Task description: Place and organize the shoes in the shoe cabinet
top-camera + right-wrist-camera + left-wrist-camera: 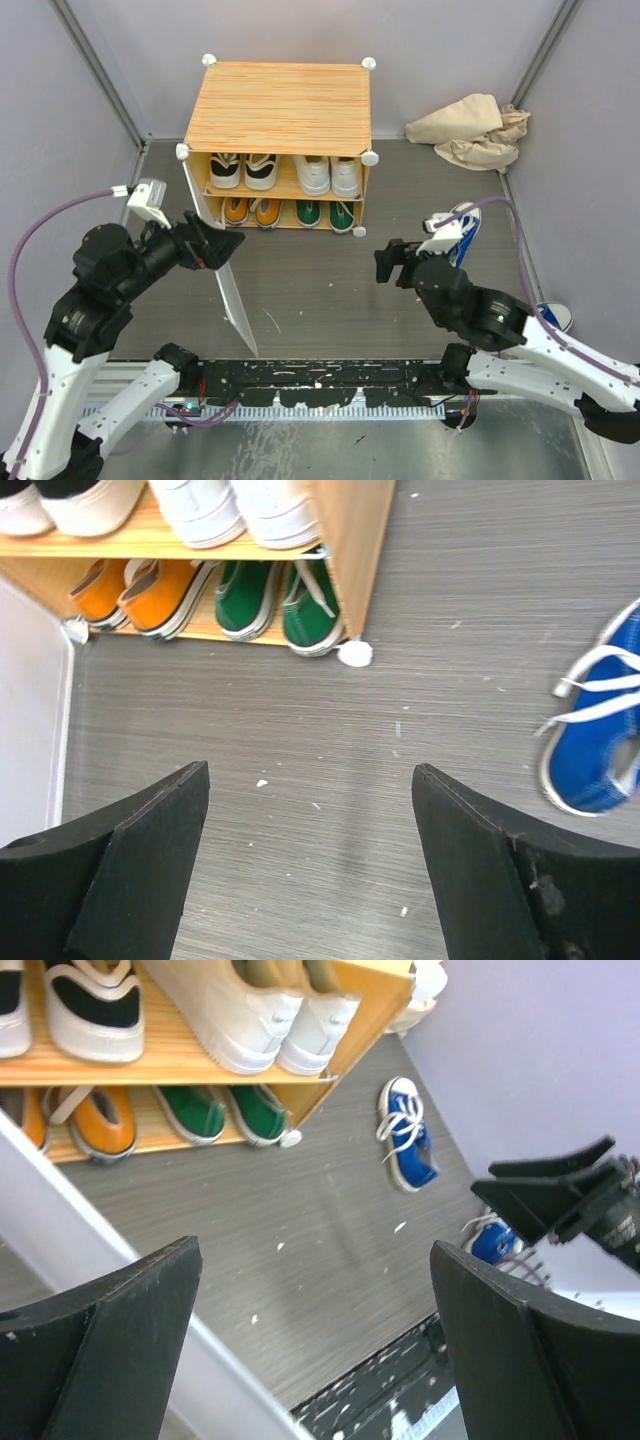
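1. Four pairs are already inside the cabinet (278, 108), which stands at the far middle of the floor. The black-and-white pair (225, 170) is on the left of the upper shelf and the white pair (312, 174) on its right. The orange pair (236, 210) is on the left of the lower shelf and the green pair (308, 212) on its right.
2. Both shelves look full side to side, with toes pointing inward and heels toward the near side.
3. Two blue shoes are outside. One blue shoe (462, 232) lies on the floor right of the cabinet, just beyond the right arm. The other blue shoe (553, 317) lies nearer, at the right edge, partly hidden by that arm.
4. Wide open and holding nothing, the left gripper (312, 1255) hovers beside the door (235, 300), which swings out toward the near left.
5. Equally spread and empty, the right gripper (310, 770) hangs over bare floor, with the first blue shoe off to its right.
6. My judgement: most of the task is done. What remains is the blue pair, for which no free slot shows, and probably closing the door.
7. A crumpled beige cloth (470, 128) sits in the far right corner, apart from everything.
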{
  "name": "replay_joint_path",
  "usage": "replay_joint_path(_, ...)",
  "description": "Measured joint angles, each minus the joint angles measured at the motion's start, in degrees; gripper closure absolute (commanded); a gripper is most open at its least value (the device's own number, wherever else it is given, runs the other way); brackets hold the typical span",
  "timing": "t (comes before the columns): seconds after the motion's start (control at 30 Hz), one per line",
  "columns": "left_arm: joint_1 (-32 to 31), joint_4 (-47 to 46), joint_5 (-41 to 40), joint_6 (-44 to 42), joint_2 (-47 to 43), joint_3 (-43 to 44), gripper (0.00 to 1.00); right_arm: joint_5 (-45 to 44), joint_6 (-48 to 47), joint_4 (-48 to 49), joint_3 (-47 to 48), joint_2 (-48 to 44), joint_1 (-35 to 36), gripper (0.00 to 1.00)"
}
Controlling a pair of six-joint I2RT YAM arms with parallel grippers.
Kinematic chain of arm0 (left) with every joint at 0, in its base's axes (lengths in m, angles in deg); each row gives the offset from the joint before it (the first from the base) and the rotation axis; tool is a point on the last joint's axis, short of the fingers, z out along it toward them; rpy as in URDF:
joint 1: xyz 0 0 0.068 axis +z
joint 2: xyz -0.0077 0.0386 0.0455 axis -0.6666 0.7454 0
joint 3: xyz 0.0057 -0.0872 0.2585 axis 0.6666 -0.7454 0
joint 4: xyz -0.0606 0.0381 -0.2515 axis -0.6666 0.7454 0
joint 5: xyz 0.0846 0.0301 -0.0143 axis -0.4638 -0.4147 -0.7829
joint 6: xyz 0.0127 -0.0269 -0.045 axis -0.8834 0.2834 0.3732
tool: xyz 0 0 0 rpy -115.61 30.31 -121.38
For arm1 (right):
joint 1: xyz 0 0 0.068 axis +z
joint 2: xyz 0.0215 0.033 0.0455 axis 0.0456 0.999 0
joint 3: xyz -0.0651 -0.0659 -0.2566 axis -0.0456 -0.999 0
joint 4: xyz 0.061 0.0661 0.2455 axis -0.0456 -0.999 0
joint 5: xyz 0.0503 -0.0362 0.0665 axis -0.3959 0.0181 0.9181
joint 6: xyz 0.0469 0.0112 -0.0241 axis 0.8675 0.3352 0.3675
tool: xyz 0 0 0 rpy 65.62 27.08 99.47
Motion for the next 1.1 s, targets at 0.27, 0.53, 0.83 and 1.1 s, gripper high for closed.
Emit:
replay_joint_path(0.27,0.0,-24.2,0.2,6.5,13.7,-5.9,0.02,-2.6,1.6,-9.7,0.0,-6.0,-0.3,0.00)
replay_joint_path(0.53,-0.8,-36.4,-4.5,7.0,32.4,-3.8,0.02,-0.2,2.3,-12.1,-0.8,-7.1,-0.3,0.00)
replay_joint_path(0.83,-2.3,-38.2,1.7,8.3,30.8,5.5,0.02,-0.5,2.4,-13.0,-1.8,-9.7,-0.3,0.00)
replay_joint_path(1.1,-2.3,-32.8,9.4,7.6,13.8,8.5,0.02,-0.7,1.9,-11.9,-2.1,-6.3,-0.3,0.00)
